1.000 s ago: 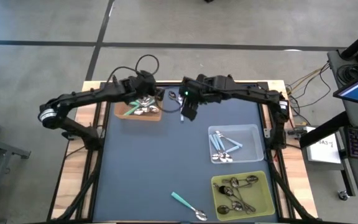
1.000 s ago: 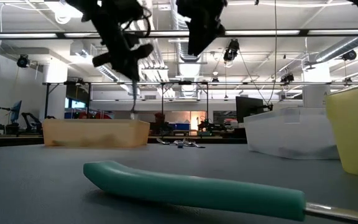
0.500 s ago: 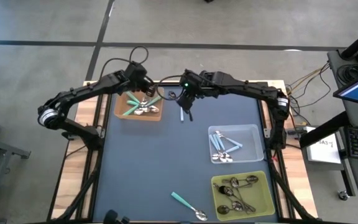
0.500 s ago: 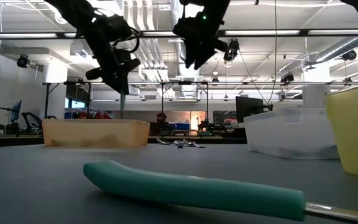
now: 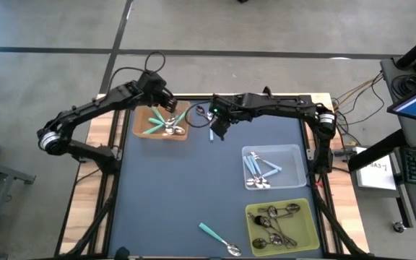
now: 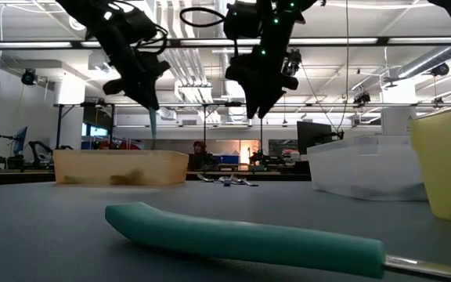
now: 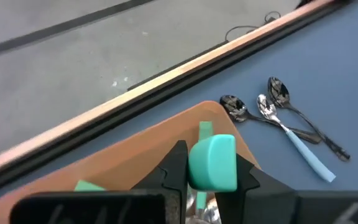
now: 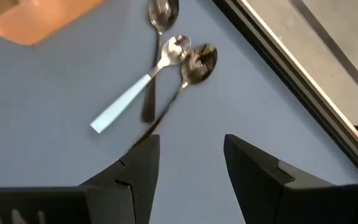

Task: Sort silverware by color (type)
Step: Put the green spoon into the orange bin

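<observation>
My left gripper (image 5: 167,107) hangs over the tan tray (image 5: 144,133) at the far left, shut on a teal-handled spoon (image 6: 153,127). Several more teal spoons (image 5: 170,123) lie in that tray. My right gripper (image 8: 191,162) stands open above three spoons flat on the blue table near the far edge. They are a light-blue-handled one (image 8: 129,99) and two plain metal ones (image 8: 194,68), whose bowls lie close together. Another teal spoon (image 5: 219,240) lies near the front edge. My left gripper pinches the spoon's teal handle (image 7: 213,163) between its two fingers, at the handle's free end. The fingers slant down from the table's left side and lie along the spoon. It hangs below the fingers, clear of the tray; its bowl is hidden.
A clear tray (image 5: 295,153) with light-blue spoons stands at the right. A yellow-green tray (image 5: 308,217) with metal spoons stands at the near right. The table's dark far rail (image 7: 166,74) runs close behind the tan tray and the loose spoons.
My left gripper has swung toward the table's far left corner over the tan tray, carrying the teal spoon, which still hangs clear. My right gripper has come down toward the three loose spoons and rolled at the wrist, its fingers still apart.
</observation>
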`<state>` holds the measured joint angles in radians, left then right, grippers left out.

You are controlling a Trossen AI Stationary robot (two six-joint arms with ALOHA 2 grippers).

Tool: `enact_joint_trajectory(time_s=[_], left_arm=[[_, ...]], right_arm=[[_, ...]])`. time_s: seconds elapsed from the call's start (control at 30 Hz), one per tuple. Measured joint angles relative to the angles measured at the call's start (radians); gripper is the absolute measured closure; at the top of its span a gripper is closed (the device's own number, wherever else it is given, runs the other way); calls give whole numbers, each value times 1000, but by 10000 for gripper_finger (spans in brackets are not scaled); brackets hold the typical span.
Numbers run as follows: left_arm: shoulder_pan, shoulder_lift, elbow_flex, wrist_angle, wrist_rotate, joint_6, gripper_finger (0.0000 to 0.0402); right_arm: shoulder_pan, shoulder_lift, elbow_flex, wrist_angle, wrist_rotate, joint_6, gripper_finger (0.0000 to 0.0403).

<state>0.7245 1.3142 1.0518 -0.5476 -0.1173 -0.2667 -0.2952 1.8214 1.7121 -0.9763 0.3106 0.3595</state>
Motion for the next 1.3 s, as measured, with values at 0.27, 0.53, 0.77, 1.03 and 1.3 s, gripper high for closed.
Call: enact_joint_trajectory(time_s=[0.27, 0.53, 0.77, 1.03, 1.3], left_arm=[[20, -182, -186, 116, 4, -165, 370], [20, -321, -439, 351, 31, -410, 366], [20, -369, -600, 537, 20, -599, 363], [20, -370, -643, 530, -54, -655, 353], [23, -377, -520, 378, -86, -368, 287]], right_arm=[[-18, 0, -26, 26, -3, -15, 232], [-22, 0, -23, 48, -4, -22, 232], [-22, 0, -23, 47, -4, -23, 232], [-22, 0, -23, 42, -5, -23, 232], [-22, 0, -22, 31, -5, -29, 232]])
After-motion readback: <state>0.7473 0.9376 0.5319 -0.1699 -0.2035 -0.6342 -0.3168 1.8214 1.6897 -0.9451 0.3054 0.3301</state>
